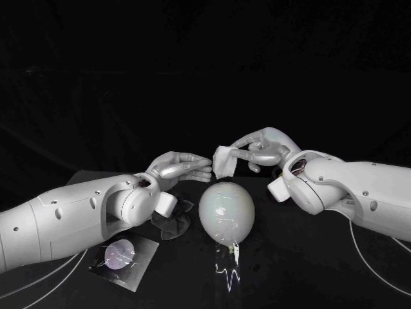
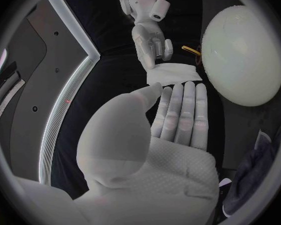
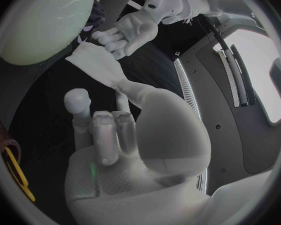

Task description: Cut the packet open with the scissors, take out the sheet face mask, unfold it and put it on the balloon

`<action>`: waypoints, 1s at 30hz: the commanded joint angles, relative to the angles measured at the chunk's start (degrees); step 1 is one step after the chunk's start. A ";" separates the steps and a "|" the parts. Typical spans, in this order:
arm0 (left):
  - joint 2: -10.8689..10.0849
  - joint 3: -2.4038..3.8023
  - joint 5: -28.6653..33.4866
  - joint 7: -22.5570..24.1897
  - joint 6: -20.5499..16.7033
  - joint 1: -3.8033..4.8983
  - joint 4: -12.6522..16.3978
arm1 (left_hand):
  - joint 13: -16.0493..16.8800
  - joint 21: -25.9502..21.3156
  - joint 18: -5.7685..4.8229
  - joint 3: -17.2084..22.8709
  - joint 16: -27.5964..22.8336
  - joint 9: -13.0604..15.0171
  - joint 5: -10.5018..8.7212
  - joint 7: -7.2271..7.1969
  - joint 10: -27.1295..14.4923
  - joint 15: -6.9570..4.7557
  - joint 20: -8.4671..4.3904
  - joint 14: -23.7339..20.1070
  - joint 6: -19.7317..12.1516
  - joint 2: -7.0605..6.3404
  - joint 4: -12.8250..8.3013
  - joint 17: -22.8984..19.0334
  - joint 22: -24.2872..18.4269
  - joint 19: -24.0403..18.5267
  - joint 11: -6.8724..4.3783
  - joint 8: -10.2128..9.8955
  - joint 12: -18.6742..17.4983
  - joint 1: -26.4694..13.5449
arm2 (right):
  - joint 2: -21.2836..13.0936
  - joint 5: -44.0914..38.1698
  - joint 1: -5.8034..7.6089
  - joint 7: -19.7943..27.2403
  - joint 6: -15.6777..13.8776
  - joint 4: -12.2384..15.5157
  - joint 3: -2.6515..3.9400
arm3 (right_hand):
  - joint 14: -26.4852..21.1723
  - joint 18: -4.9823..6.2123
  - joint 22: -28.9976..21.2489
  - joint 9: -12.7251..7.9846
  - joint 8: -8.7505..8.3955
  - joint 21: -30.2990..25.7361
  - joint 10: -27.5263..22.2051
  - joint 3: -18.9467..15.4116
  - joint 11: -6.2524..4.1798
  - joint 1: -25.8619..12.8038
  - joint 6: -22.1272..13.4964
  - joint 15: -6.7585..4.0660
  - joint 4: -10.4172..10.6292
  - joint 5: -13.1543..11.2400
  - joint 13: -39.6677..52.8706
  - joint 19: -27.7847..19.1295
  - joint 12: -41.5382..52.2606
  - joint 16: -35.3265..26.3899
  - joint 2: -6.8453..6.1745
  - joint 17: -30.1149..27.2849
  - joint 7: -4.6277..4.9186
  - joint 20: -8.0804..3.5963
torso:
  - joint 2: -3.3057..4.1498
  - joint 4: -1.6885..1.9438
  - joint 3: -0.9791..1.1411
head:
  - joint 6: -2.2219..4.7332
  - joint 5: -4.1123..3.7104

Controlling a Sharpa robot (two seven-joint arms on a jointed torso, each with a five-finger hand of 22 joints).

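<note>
Head view, from the left: the packet (image 1: 122, 254) lies flat on the black table (image 1: 335, 270) just below my left forearm, with a dark crumpled thing (image 1: 176, 225) beside it, under my wrist. My left hand (image 1: 182, 167) hangs above the table, palm open and holding nothing; in the left wrist view my fingers (image 2: 184, 110) are straight and side by side, the thumb set apart, their tips just short of the sheet face mask (image 1: 223, 161). The pale balloon (image 1: 226, 211) stands below and between my hands. The mask, still folded, hangs over the balloon's top, pinched between thumb and finger of my right hand (image 1: 261, 149); the other fingers (image 3: 106, 135) curl inward.
</note>
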 commanded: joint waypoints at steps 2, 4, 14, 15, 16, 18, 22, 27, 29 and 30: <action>-0.19 0.05 -0.01 -3.10 -0.39 0.03 0.35 | 0.10 -0.97 1.19 -0.03 -0.41 -0.13 0.25 0.16 -0.63 0.21 0.78 -0.39 -0.52 -0.56 0.99 0.21 -0.64 0.24 -0.06 -0.28 0.27 -0.77 | 0.86 0.09 0.30 0.53 -2.15 -1.25 0.10 | 6.09 0.72 0.13 2.49 0.80 0.23 6.08 0.01 -0.26 0.00 0.32 -0.50 -0.30 0.40 15.06 0.42 0.19 0.30 0.48 15.10 0.04 -0.14 | 0.08 0.00 -0.04 | 0.17 -0.25; -0.33 0.03 0.01 -3.55 -0.31 -0.02 0.44 | 0.12 -1.72 1.30 -0.04 -0.65 -0.20 0.25 0.20 -0.87 0.31 0.97 -0.77 -0.63 -0.81 1.70 0.27 -1.24 0.67 -0.01 -0.40 0.33 -1.19 | 1.25 0.04 0.39 0.37 -2.51 -1.87 0.12 | 6.09 0.72 0.13 2.49 0.80 0.23 6.08 0.01 -0.26 0.00 0.32 -0.50 -0.30 0.40 15.06 0.42 0.19 0.30 0.48 15.10 0.04 -0.14 | 0.09 0.00 -0.05 | 0.17 -0.32; -1.31 -0.01 4.38 -5.15 0.60 -0.75 1.33 | 0.24 -4.44 1.48 -0.26 -0.10 -0.34 0.29 0.07 -1.23 -0.14 -0.20 1.04 -1.20 -0.29 6.61 1.02 -4.04 6.75 -0.16 -0.75 0.89 -3.04 | 3.98 -1.54 0.67 0.77 -3.69 -5.04 0.17 | 6.09 0.69 0.21 2.50 0.81 0.35 6.08 0.01 -0.26 0.00 0.32 -0.50 -0.32 0.39 15.06 0.53 0.19 0.30 0.51 15.10 0.04 -0.15 | 0.12 0.02 -0.06 | 0.24 -0.52; -1.25 -0.01 5.81 -5.06 1.29 -0.83 1.38 | 0.25 -4.57 1.47 -0.28 -0.01 -0.34 0.29 0.05 -1.19 -0.20 -0.28 1.27 -1.21 -0.21 6.90 1.08 -4.17 7.06 -0.18 -0.76 0.93 -3.16 | 4.31 -1.98 0.68 0.90 -3.67 -5.21 0.17 | 6.09 0.69 0.23 2.51 0.82 0.38 6.08 0.01 -0.27 0.00 0.32 -0.50 -0.35 0.38 15.06 0.56 0.19 0.30 0.52 15.10 0.03 -0.15 | 0.10 0.01 -0.07 | 0.23 -0.47; -1.20 -0.01 6.80 -4.95 1.77 -0.89 1.40 | 0.25 -4.85 1.46 -0.34 0.16 -0.34 0.30 0.00 -1.16 -0.34 -0.46 1.76 -1.24 -0.07 7.50 1.20 -4.44 7.71 -0.23 -0.76 1.00 -3.38 | 4.50 -2.34 0.69 0.98 -3.65 -5.28 0.18 | 6.09 0.69 0.23 2.51 0.82 0.38 6.08 0.01 -0.27 0.00 0.32 -0.50 -0.35 0.38 15.06 0.56 0.19 0.30 0.52 15.10 0.03 -0.15 | 0.12 0.02 -0.09 | 0.23 -0.43; -0.94 -0.01 9.68 -4.47 3.19 -1.09 1.47 | 0.29 -5.21 1.45 -0.95 0.25 -0.38 0.27 0.13 -1.01 -0.32 -0.51 2.06 -1.30 0.31 9.40 1.27 -4.73 8.11 -0.08 -0.84 1.13 -5.16 | 5.05 -3.58 0.70 1.22 -3.53 -5.35 0.18 | 6.09 0.69 0.23 2.51 0.82 0.38 6.08 0.01 -0.27 0.00 0.32 -0.50 -0.35 0.38 15.06 0.56 0.19 0.30 0.52 15.10 0.03 -0.15 | 0.11 0.02 -0.11 | 0.32 -0.37; -0.15 0.01 13.62 -3.47 5.49 -1.34 1.23 | 0.14 -8.23 1.38 -5.90 -1.12 -0.68 -0.17 1.01 -2.40 0.33 -0.15 0.55 -2.65 2.69 15.01 0.86 -6.81 9.04 0.59 -1.60 0.56 -16.21 | 5.96 -6.47 0.70 1.80 -3.46 -5.18 0.17 | 6.09 0.70 0.20 2.52 0.83 0.32 6.08 0.00 -0.27 0.01 0.32 -0.50 -0.37 0.38 15.06 0.51 0.19 0.30 0.52 15.10 0.03 -0.16 | 0.08 -0.02 -0.11 | 0.39 -0.37; 1.28 0.07 19.47 -1.85 7.75 -1.49 0.10 | 0.02 -11.76 1.28 -10.94 -3.85 -0.84 0.12 1.94 -4.81 1.56 0.74 -3.16 -4.43 7.12 15.02 -0.36 -8.00 9.30 1.60 -2.21 -0.06 -28.01 | 7.08 -11.92 0.68 3.14 -3.72 -4.37 0.16 | 6.09 0.65 0.33 2.53 0.84 0.51 6.08 -0.01 -0.27 0.01 0.31 -0.50 -0.39 0.37 15.06 0.68 0.19 0.30 0.51 15.10 0.03 -0.16 | 0.07 0.02 -0.02 | 0.56 -0.27; 1.61 0.10 21.24 -1.33 8.13 -1.51 -0.26 | 0.03 -12.87 1.34 -12.14 -4.35 -0.94 0.15 2.27 -5.42 1.82 1.01 -3.68 -5.11 7.60 15.00 -0.65 -7.96 9.27 1.87 -2.46 0.00 -29.62 | 7.26 -13.50 0.64 3.55 -3.73 -3.92 0.15 | 6.09 0.64 0.35 2.53 0.84 0.54 6.08 -0.02 -0.27 0.01 0.30 -0.51 -0.42 0.37 15.06 0.71 0.19 0.30 0.50 15.10 0.03 -0.16 | 0.10 -0.03 -0.01 | 0.68 -0.22; 1.72 0.11 21.82 -1.16 8.21 -1.52 -0.39 | 0.04 -13.28 1.36 -12.65 -4.47 -1.01 0.14 2.36 -5.60 1.88 1.08 -3.74 -5.47 7.84 15.03 -0.74 -7.94 9.34 1.94 -2.59 0.02 -30.31 | 7.31 -14.06 0.62 3.71 -3.75 -3.74 0.15 | 6.09 0.64 0.35 2.53 0.84 0.54 6.08 -0.02 -0.27 0.01 0.30 -0.51 -0.42 0.37 15.06 0.71 0.19 0.30 0.50 15.10 0.03 -0.16 | 0.12 -0.04 -0.01 | 0.70 -0.16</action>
